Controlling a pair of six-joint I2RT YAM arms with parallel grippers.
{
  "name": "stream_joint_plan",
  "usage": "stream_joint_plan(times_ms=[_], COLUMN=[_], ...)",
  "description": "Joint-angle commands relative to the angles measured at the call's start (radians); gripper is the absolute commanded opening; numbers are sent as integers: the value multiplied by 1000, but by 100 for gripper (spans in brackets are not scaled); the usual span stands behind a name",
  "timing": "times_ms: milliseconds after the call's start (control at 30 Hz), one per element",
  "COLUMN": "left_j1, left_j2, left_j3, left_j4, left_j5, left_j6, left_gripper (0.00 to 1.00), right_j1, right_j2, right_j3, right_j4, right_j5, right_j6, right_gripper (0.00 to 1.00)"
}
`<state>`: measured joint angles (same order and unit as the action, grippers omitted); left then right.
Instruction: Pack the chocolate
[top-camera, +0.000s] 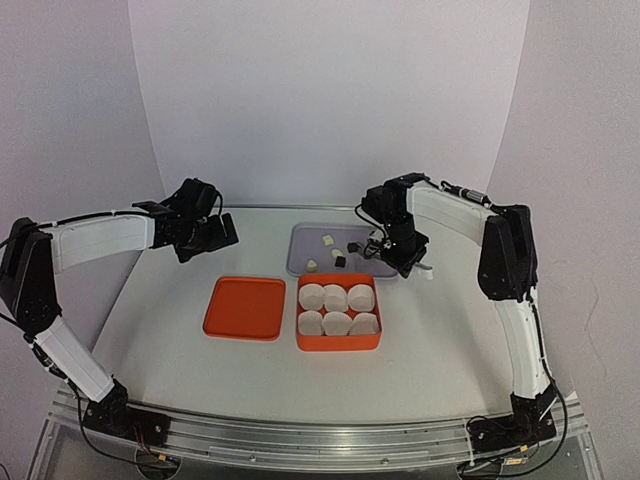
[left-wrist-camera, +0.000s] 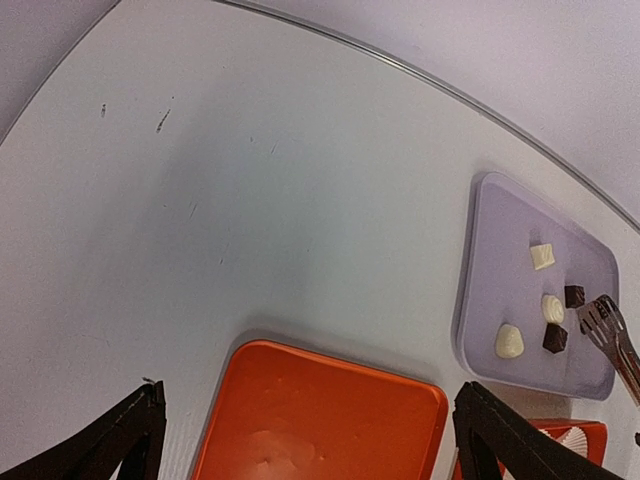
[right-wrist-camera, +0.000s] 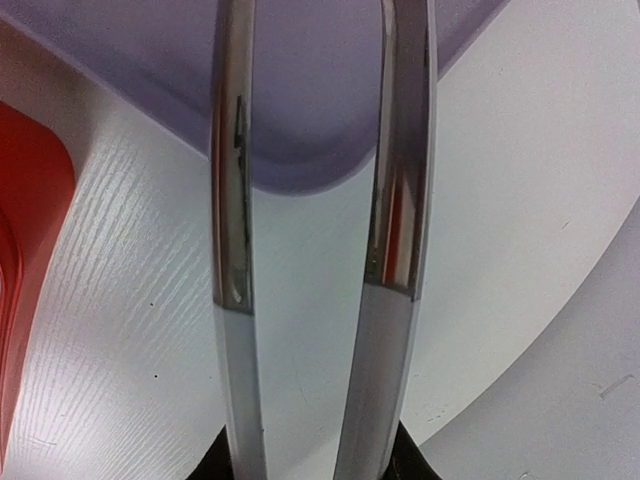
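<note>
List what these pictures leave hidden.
- Tips of the tongs: right wrist view, cut off by the top edge.
- Right corner of the tray: top view, covered by the right gripper.
- Contents of the paper cups: top view, too small to tell.
- Most of the orange box: left wrist view, cut off by the bottom edge.

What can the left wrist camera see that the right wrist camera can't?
Only the left wrist view shows five chocolates, three white and two dark. It also shows the orange lid and a paper cup. Only the right wrist view shows the tongs up close, as two long shiny arms standing apart. Both show the purple tray, the white table, a bit of the orange box and the tongs, though the left view catches just their tips.
</note>
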<state>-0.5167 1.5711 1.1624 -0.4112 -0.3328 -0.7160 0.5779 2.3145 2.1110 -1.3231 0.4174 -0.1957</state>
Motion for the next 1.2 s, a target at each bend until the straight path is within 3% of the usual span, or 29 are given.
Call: stream_joint_plan(times_ms=[0, 600, 900, 1167], left_j1=[4, 4, 4, 4], left_j2=[-53, -115, -147, -174], left_j3=[-16, -55, -96, -128], left_j4=[15, 36, 46, 63], left_j5=[5, 9, 18, 37], left_j6=[-19, -20, -43, -56], left_gripper=[100, 100, 100, 100], right_j1=[13, 69, 103, 241], right_j2=[13, -119, -272, -471], right_j3=[52, 65, -52, -254], right_j4=[-42, -43, -34, -40], right_j5=[36, 139, 129, 61], right_j6=[-12, 54, 124, 250], right_gripper=[27, 1, 0, 0])
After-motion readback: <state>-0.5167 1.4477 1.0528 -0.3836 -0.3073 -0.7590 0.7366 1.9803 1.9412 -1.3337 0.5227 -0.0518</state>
